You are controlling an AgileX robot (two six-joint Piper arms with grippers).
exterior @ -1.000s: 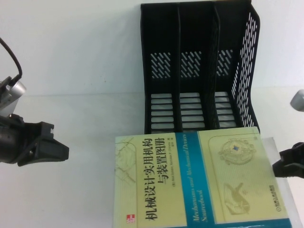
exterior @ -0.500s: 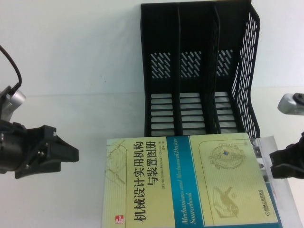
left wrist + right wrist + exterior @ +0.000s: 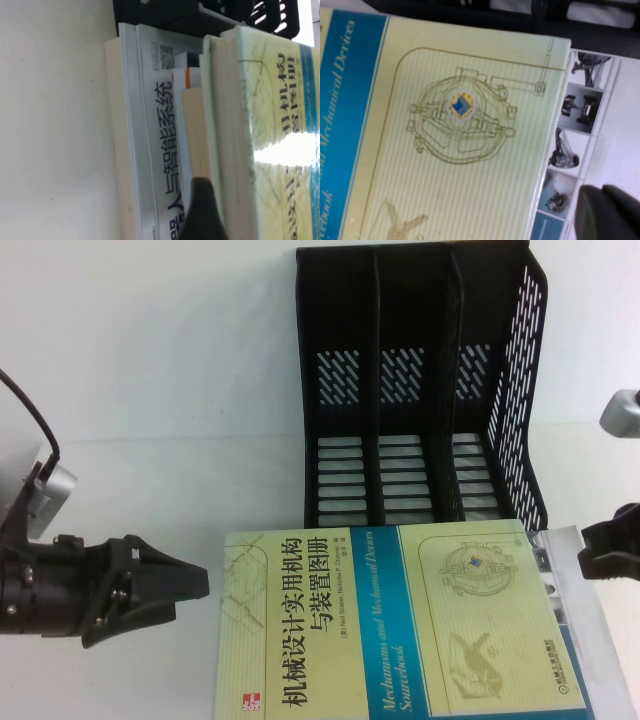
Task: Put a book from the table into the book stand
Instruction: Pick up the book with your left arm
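I see book (image 3: 400,625) flat atop stack on table (image 3: 150,390), near side of book stand (image 3: 420,390). Left gripper (image 3: 190,582) pressed together at book's left edge. Right gripper (image 3: 600,555) beside right edge, closed.

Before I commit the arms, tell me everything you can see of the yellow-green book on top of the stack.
The book is thick, with a glossy pale yellow-green cover, a teal band, a black Chinese title and line drawings of mechanisms. It lies flat, cover up, on top of a stack of other books, just in front of the black book stand. The left gripper sits close beside its left edge; the right gripper sits off its right edge. Neither visibly grips it.
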